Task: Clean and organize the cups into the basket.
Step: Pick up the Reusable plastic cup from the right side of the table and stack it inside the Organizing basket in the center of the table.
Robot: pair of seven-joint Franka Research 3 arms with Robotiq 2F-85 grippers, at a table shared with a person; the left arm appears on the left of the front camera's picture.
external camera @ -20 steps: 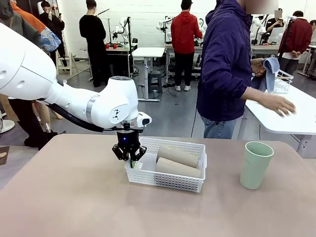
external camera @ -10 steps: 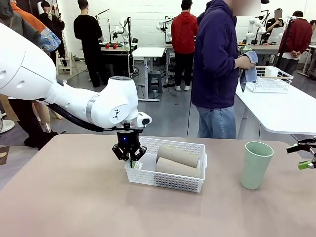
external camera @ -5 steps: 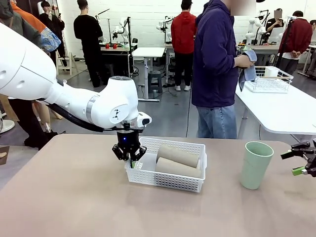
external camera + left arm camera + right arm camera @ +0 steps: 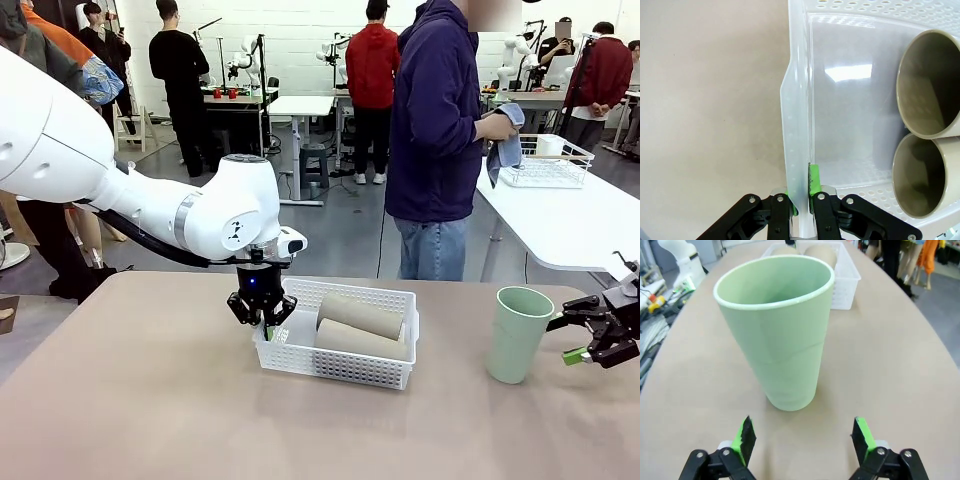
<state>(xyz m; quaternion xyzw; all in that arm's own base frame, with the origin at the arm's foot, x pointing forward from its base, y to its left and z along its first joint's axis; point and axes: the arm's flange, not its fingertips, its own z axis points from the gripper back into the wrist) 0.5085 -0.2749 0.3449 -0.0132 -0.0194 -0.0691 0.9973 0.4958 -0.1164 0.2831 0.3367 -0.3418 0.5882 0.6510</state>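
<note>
The white lattice basket [image 4: 342, 367] sits mid-table with two tan cups [image 4: 362, 316] lying on their sides inside it. My left gripper [image 4: 262, 322] is shut on the basket's left rim [image 4: 796, 150], one green pad on each side of the wall. In the left wrist view the open mouths of the tan cups [image 4: 930, 85] face the camera. The mint green cup [image 4: 518, 333] stands upright on the table at the right. My right gripper [image 4: 588, 340] is open just right of it; in the right wrist view the green cup [image 4: 782, 332] stands upright ahead of its spread fingers [image 4: 802, 437].
A person in a dark jacket [image 4: 435, 120] stands at the far side of the table holding a blue cloth [image 4: 505, 140]. A white wire basket [image 4: 545, 165] rests on a neighbouring white table. The tan tabletop [image 4: 150, 400] has bare room at front and left.
My right gripper has come in from the right edge toward the green cup. The person has stepped left and now holds the cloth up. My left gripper and the basket have not moved.
</note>
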